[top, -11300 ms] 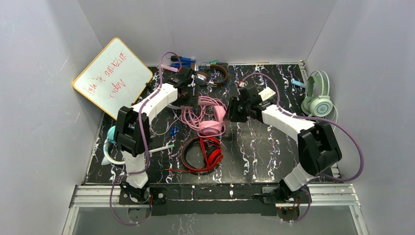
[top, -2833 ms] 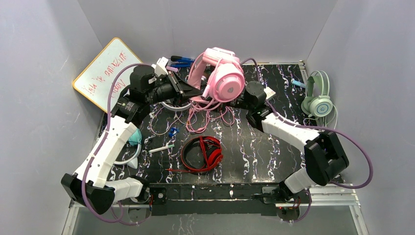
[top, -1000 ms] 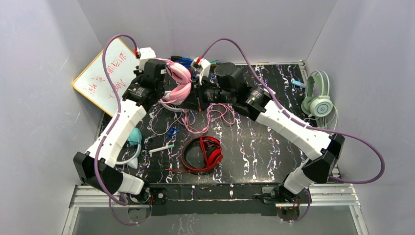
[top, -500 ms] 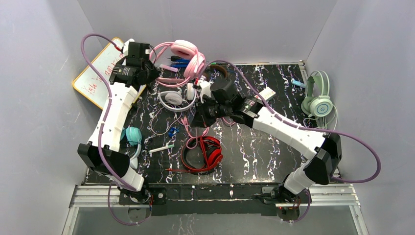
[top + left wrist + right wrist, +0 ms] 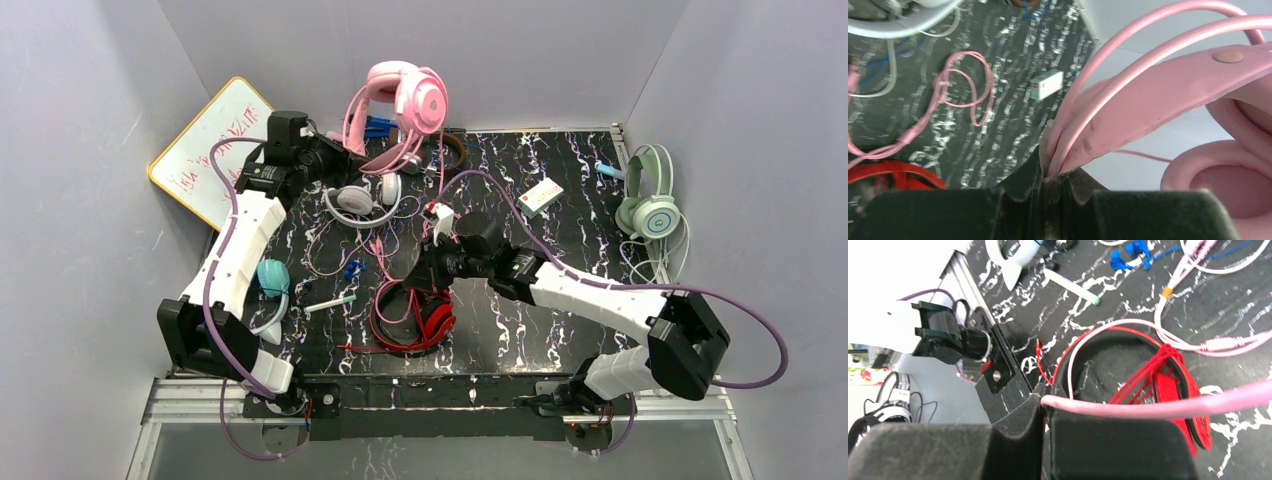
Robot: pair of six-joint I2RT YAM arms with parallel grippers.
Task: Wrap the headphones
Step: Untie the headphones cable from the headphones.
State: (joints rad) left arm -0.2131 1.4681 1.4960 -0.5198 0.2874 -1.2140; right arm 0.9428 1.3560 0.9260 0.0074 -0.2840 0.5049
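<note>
The pink headphones [image 5: 405,92] hang in the air at the back. My left gripper [image 5: 346,160] is shut on their headband [image 5: 1148,110], which sticks out from between its fingers [image 5: 1055,175]. Their pink cord [image 5: 440,180] runs down to my right gripper [image 5: 415,280], which is shut on it [image 5: 1148,407] just above the red headphones [image 5: 418,318]. More cord loops lie on the table [image 5: 968,85]. White headphones [image 5: 358,200], teal headphones [image 5: 270,278], brown headphones [image 5: 455,150] and mint green headphones [image 5: 650,200] lie around the table.
A whiteboard [image 5: 225,150] leans at the back left. A small white box with a red label [image 5: 542,195] lies right of centre. A white pen [image 5: 330,302] and a small blue item [image 5: 353,268] lie near the teal headphones. Grey walls close in three sides.
The left gripper has lifted the pink headphones higher and towards the back centre. The right gripper has pulled the cord from the back towards the near side, over the red headphones.
</note>
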